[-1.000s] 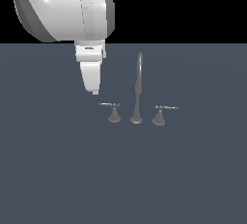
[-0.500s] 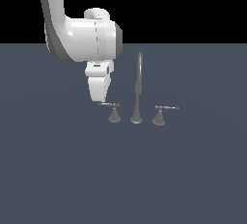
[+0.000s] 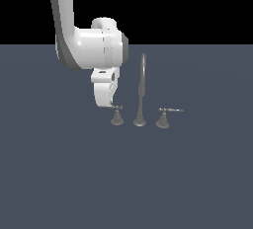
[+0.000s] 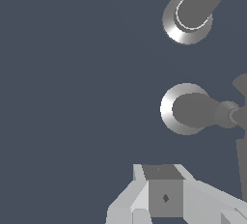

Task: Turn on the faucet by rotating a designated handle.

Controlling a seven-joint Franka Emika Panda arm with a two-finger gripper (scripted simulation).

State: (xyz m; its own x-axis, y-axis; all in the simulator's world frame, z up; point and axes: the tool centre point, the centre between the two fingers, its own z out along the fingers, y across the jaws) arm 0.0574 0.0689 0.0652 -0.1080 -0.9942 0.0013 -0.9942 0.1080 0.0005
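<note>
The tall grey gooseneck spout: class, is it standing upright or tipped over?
Upright. The tall grey gooseneck spout rises straight from its round base on the dark surface, between the two cone-based lever handles, its top curving over in the exterior view.

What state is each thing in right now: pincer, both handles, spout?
pincer: down at the lever end of the handle; open or shut cannot be told.
handle: upright on its cone base, lever toward the pincer.
twin handle: untouched, lever pointing to the exterior view's right.
spout: upright, no water visible.
</note>
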